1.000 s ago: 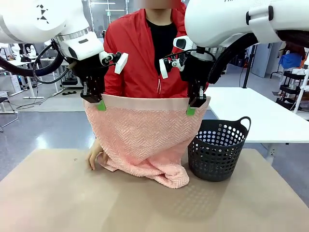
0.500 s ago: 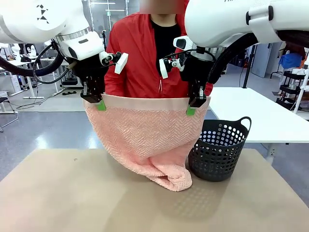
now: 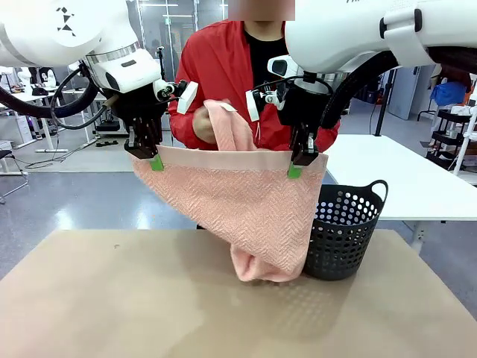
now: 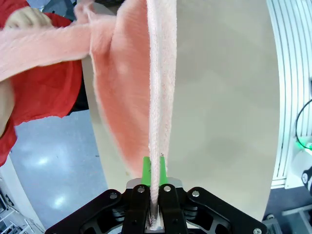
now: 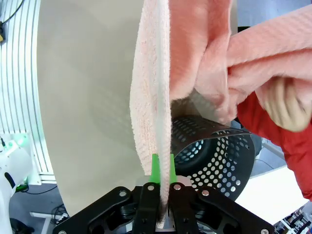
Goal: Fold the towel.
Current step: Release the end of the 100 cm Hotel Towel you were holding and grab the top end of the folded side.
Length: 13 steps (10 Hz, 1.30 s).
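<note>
Towel (image 3: 238,205) hangs from left gripper (image 3: 155,160) and right gripper (image 3: 296,168), both pinching its top corners, I guess so the person's hand (image 3: 200,125) can lift the bottom up.

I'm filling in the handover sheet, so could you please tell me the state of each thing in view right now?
towel: hanging from its top corners, a lower corner raised behind the top edge.
left gripper: shut on the towel.
right gripper: shut on the towel.
person's hand: gripping the raised corner.
basket: upright on the table, partly behind the towel.
</note>
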Motion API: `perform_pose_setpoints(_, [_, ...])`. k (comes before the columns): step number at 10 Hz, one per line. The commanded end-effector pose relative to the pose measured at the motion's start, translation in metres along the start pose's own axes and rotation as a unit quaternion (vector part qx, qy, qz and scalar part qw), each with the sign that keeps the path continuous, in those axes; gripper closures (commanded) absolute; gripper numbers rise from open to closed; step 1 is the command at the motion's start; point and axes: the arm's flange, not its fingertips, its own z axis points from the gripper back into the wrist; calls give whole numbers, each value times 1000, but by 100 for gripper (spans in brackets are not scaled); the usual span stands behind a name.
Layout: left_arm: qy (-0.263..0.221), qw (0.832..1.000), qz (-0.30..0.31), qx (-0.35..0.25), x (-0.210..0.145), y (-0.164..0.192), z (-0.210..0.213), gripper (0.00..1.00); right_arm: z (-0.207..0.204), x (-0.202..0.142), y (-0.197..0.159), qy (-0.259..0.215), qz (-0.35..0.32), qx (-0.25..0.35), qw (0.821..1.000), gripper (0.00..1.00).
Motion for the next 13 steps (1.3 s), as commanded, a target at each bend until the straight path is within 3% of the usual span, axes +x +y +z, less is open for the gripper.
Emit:
perform_pose_setpoints(1, [0, 1000, 0, -1, -1, 0, 1, 100, 0, -1, 0, 0, 2, 0, 1000, 100])
perform_pose_setpoints(13, [0, 1000, 0, -1, -1, 0, 1, 100, 0, -1, 0, 0, 2, 0, 1000, 100])
